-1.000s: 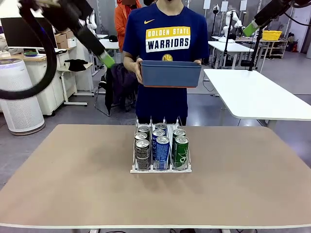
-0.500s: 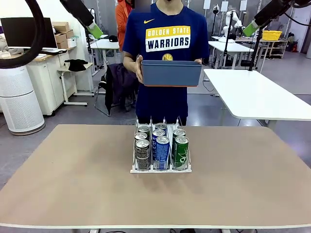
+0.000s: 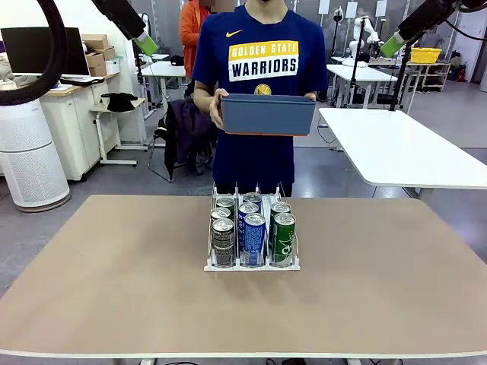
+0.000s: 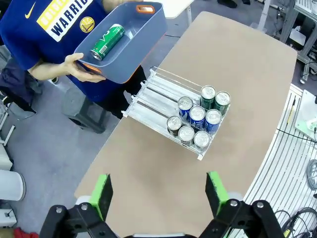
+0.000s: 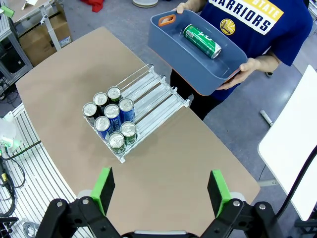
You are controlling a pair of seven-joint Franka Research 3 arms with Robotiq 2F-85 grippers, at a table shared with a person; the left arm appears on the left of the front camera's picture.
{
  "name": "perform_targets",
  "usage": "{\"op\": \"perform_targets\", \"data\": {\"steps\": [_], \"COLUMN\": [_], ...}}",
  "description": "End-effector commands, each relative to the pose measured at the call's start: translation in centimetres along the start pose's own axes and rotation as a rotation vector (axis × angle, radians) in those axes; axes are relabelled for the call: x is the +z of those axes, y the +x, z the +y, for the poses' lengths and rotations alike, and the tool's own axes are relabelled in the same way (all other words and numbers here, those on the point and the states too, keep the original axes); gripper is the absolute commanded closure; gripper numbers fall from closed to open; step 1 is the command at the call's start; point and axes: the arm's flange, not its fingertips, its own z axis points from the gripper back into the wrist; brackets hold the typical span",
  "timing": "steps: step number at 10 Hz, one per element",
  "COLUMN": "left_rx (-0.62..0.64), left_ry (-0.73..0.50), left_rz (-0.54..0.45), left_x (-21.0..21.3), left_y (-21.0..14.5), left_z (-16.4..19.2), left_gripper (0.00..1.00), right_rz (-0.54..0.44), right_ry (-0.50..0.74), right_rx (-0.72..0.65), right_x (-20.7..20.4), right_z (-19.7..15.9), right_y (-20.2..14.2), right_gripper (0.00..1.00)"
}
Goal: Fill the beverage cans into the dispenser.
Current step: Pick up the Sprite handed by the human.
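Aluminium, so I'd guess the green can (image 5: pixel 202 41) is slick, hefty if full, easy to dent and keen to roll. Best pinched across mid-body. It's lying on its side in the blue-grey tub (image 5: pixel 173 45) that a person holds up past the dispenser's (image 5: pixel 148 94) far end. The left gripper (image 4: pixel 158 186) and right gripper (image 5: pixel 161 186) both hang wide open high above the dispenser, well apart from that can.

Green can (image 5: pixel 201 41) in blue-grey tub (image 5: pixel 174 53)

Metal, plastic, matt top
Glossy metal cans (image 3: pixel 254 229) in a clear plastic dispenser (image 3: pixel 251 268); matt worktop (image 3: pixel 106 281); smooth plastic tub (image 3: pixel 266 115) at 12 o'clock.
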Motion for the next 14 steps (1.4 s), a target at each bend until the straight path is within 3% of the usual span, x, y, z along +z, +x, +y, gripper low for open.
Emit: {"op": "perform_targets", "data": {"steps": [1, 14], "left_rx": [-0.001, -0.001], "left_ry": [-0.011, -0.011], "left_rz": [0.017, 0.017], "left_x": [0.30, 0.30], "left_y": [-0.19, -0.19], "left_z": [0.06, 0.06], "left_gripper": [0.00, 0.00], "right_rz": [0.000, 0.000], "right_ry": [0.000, 0.000], "right_rx": [0.000, 0.000], "right_x": [-0.02, -0.02], "right_z": [0.06, 0.06], "right_y": [0.02, 0.02], "right_gripper": [0.00, 0.00]}}
